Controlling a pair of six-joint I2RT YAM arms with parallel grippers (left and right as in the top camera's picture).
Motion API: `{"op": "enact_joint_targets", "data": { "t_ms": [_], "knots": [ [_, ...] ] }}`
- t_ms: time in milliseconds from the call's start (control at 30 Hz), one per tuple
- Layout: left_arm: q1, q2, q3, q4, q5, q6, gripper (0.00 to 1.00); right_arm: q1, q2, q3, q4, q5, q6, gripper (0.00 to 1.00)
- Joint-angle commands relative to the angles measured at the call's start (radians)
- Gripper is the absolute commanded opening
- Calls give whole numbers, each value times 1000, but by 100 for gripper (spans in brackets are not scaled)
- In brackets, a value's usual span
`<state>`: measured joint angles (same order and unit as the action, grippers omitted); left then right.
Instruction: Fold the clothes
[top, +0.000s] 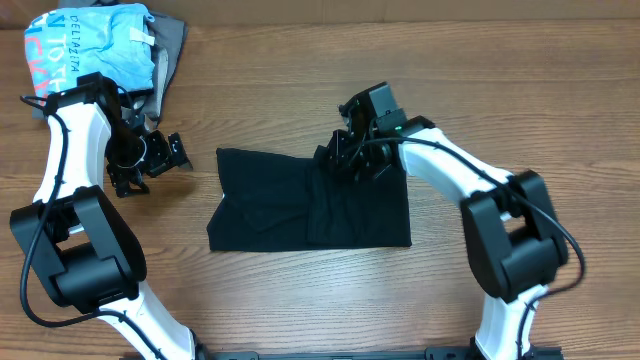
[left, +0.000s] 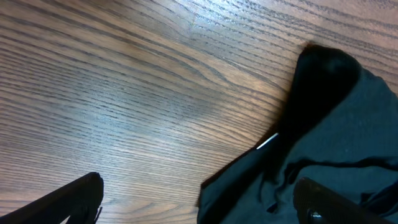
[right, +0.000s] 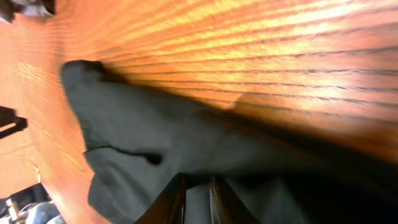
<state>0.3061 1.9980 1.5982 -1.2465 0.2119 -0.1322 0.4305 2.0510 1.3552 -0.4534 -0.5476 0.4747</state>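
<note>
The black T-shirt (top: 300, 200) lies partly folded in the middle of the table, with its right part doubled over. My right gripper (top: 350, 160) is at the shirt's far edge, its fingers nearly together with nothing pinched between them (right: 198, 193). My left gripper (top: 168, 155) is open and empty, just left of the shirt's far left corner. In the left wrist view its fingers (left: 199, 208) are spread wide, with the shirt's corner (left: 336, 137) and a small white tag (left: 267, 142) ahead to the right.
A light blue printed shirt (top: 90, 45) lies on a grey folded garment (top: 172, 50) at the far left corner, behind my left arm. Bare wooden table (top: 300, 90) surrounds the black shirt.
</note>
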Motion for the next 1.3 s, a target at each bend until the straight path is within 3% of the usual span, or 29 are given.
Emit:
{"op": "enact_joint_targets", "data": {
  "t_ms": [0,267,400,433,500,633,800,1000,1267],
  "knots": [
    [-6,10,19,-6,-2,-2,100,-8,47,-7,31,-32,19,17],
    [-6,10,19,-5,-2,-3,100,-49,49,39,74,29,-34,26],
    [-6,10,19,-5,-1,-3,100,-101,10,144,-60,19,-113,72],
    [-6,10,19,-6,5,-3,100,-116,-3,179,-110,19,-132,91],
    [-6,10,18,-5,32,-2,100,-145,-27,246,-207,24,-148,100],
    [-6,10,-13,36,125,103,100,-213,-77,348,-378,23,-178,100],
    [-6,10,-98,102,208,134,100,-308,-122,382,-506,63,-195,100],
    [-6,10,-207,207,286,185,100,-422,-123,380,-609,182,-195,100],
    [-6,56,-271,316,436,200,100,-522,-123,379,-660,188,-218,100]
  ]
}}
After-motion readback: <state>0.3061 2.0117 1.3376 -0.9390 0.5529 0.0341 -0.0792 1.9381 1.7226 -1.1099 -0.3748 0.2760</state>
